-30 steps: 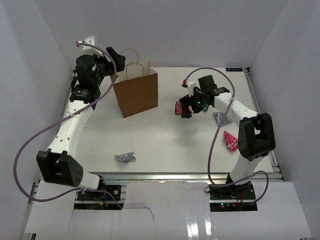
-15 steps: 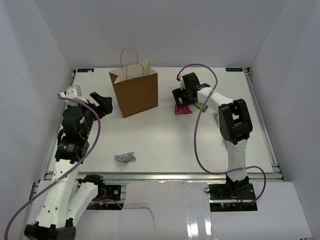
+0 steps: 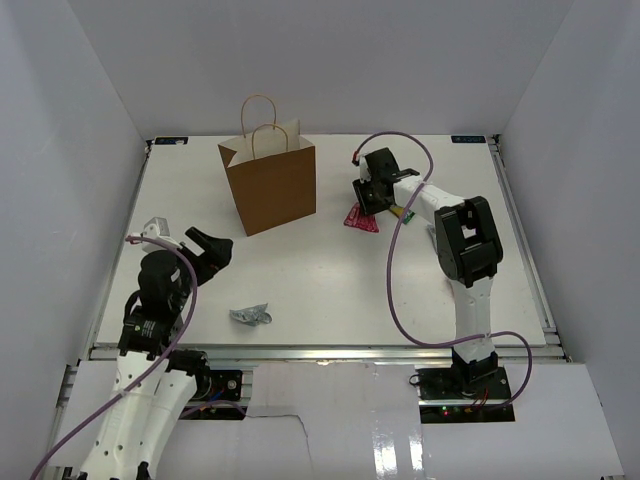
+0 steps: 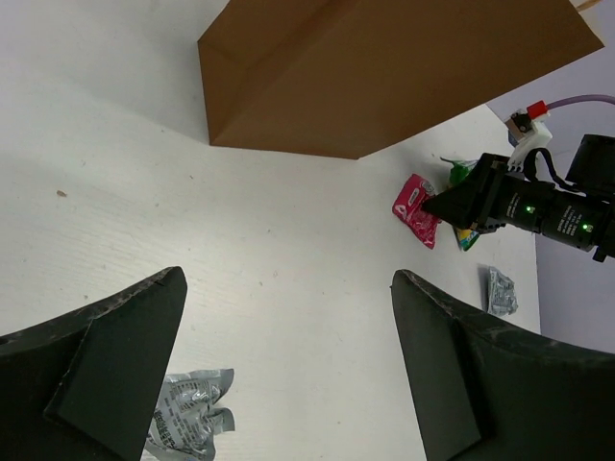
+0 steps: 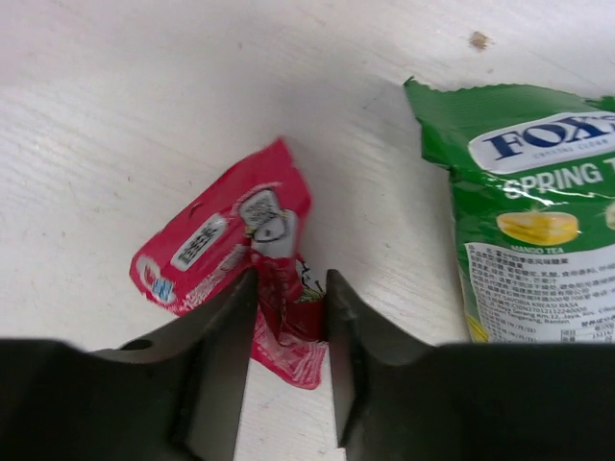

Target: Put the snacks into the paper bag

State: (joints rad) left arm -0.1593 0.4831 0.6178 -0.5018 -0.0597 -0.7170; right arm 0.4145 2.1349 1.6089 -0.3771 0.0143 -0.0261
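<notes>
My right pincer [image 5: 288, 288] is closing on a red-pink packet [image 5: 226, 240] on the tabletop [image 3: 330, 270], with the green-and-white packet [image 5: 524, 221] at its 2 o'clock. My left pincer [image 4: 288, 283] is wide apart and holds nothing; a silver packet [image 4: 190, 415] is at its 5 o'clock. The paper bag [image 3: 272, 185] stands upright at the red packet's 9 o'clock.

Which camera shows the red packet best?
The right wrist view: the red packet sits in the middle, close up, label showing, between the fingers. The top view shows the packet only as a small pink patch. The left wrist view shows it tiny and far off.
</notes>
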